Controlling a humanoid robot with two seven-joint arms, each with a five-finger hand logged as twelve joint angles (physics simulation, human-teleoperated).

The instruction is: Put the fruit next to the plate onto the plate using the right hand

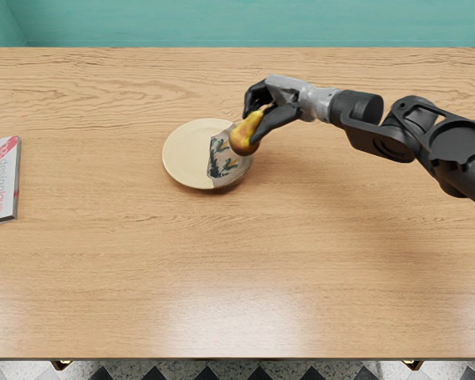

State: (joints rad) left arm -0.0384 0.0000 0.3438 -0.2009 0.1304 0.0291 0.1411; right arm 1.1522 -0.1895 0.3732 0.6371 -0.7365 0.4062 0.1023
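Note:
A cream plate with a dark floral pattern on its right side lies on the wooden table left of centre. A yellow-orange pear hangs just above the plate's right rim. My right hand comes in from the right edge and its dark fingers are curled around the pear's upper end. The pear's round lower part points down and left toward the plate. The left arm does not show.
A book with a red and white cover lies at the table's left edge. The table's front edge runs along the bottom, with a checkered floor below. A teal wall stands behind the table.

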